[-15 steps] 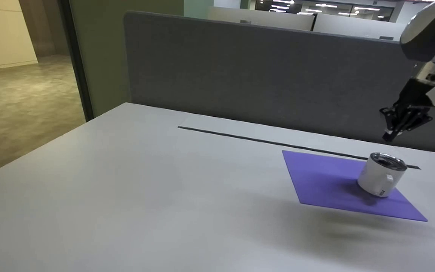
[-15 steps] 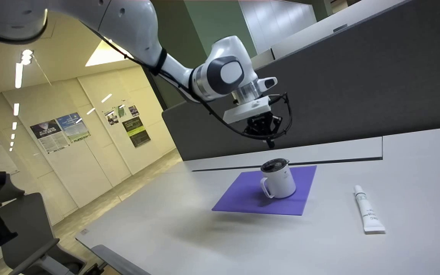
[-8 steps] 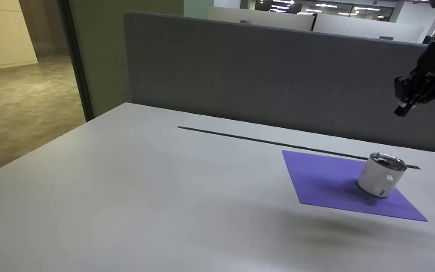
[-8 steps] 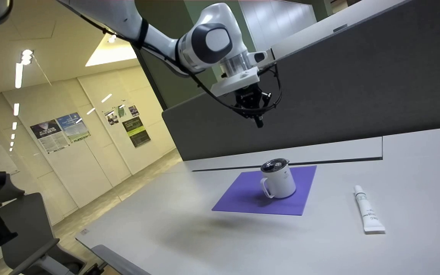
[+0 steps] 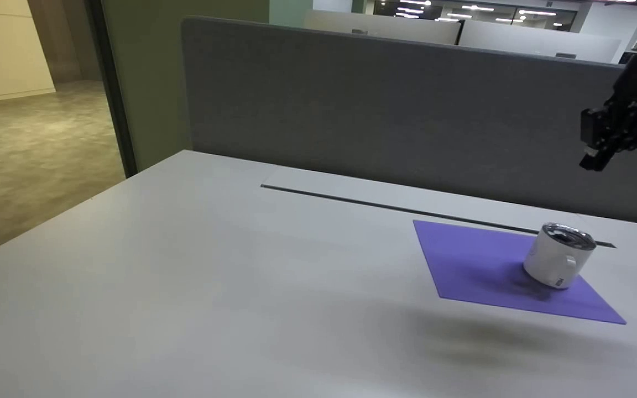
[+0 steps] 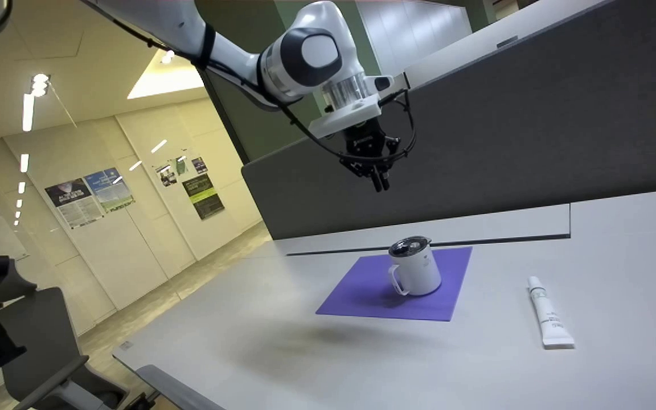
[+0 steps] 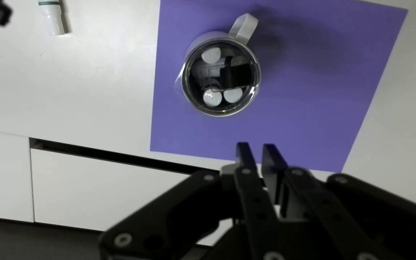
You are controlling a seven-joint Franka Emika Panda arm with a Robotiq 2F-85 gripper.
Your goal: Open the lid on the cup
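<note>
The cup is a white mug that stands upright on the purple mat (image 5: 473, 265) in both exterior views (image 5: 551, 265) (image 6: 420, 274). Its lid is dark and see-through and sits on the rim in both exterior views (image 5: 570, 236) (image 6: 409, 246). In the wrist view the lid (image 7: 208, 74) is seen from above, with a black tab (image 7: 236, 76) and the handle (image 7: 244, 28) beyond the rim. My gripper (image 7: 255, 151) is partly open, with a narrow gap and nothing between the fingers. In both exterior views the gripper (image 5: 595, 160) (image 6: 381, 185) hangs well above the cup, touching nothing.
A white tube (image 6: 549, 316) lies on the table beside the mat; its end shows in the wrist view (image 7: 53, 20). A grey partition (image 6: 504, 142) stands behind the table. A dark slot (image 5: 396, 208) runs along the table's back. A chair (image 6: 43, 336) stands off the near end.
The arm has risen, away from the cup, mostly in the first half second. The fingers, which looked together half a second ago, now stand slightly apart. The cup and lid have not moved.
</note>
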